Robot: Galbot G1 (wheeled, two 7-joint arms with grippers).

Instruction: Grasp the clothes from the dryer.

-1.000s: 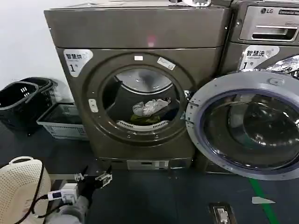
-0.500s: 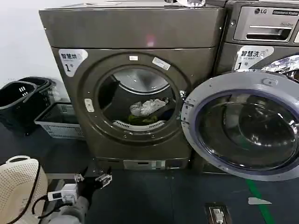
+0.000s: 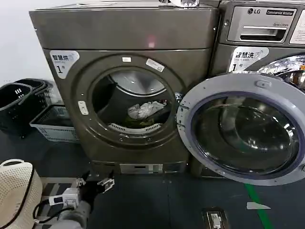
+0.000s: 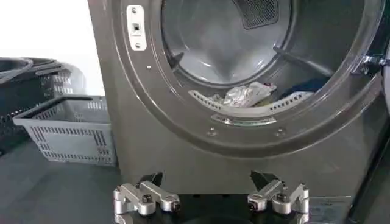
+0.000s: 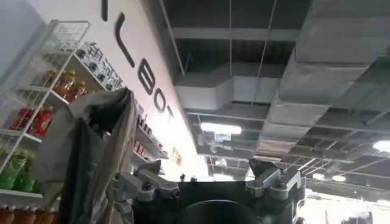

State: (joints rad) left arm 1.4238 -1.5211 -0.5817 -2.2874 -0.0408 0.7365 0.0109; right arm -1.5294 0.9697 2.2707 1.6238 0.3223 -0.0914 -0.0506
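Head view: the dryer (image 3: pixel 128 90) stands with its door (image 3: pixel 243 129) swung wide to the right, and the clothes (image 3: pixel 143 110) lie low in the drum. Left gripper (image 3: pixel 95 182) hovers near the floor before the machine, fingers spread and empty. Right gripper (image 5: pixel 210 185) points at the ceiling, likewise spread, beside hanging fabric (image 5: pixel 97 152).

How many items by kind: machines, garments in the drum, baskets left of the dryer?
Front-loading machines: 2, the bronze-grey dryer and the LG machine
Garments in the drum: 3, pale grey-white garment, yellow-green garment, dark blue garment
Baskets: 4, two black baskets, one grey mesh basket, one cream basket
Total: 9
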